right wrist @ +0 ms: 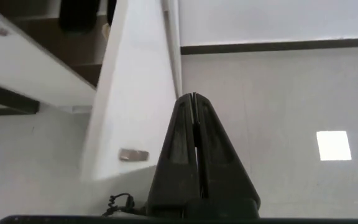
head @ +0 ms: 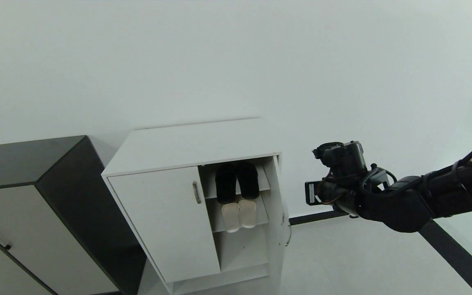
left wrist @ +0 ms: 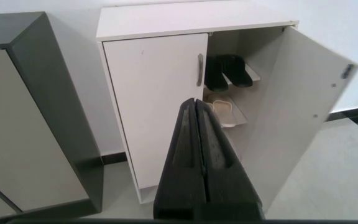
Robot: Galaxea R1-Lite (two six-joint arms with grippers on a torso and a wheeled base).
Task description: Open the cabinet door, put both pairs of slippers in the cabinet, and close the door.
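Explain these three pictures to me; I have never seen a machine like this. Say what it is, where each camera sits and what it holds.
This is a wheeled robot with two arms. The wide picture comes from a camera on its head, looking down at a white cabinet on the floor beside a dark cabinet. The black limb at the right is its right arm. The other two pictures come from a camera on each wrist; the dark wedge in each is that arm's jaws, pressed shut and holding nothing. The cabinet's right door stands open, with the right arm close by; its left door is closed. Inside, black slippers sit on the top shelf and pale slippers on the shelf below.
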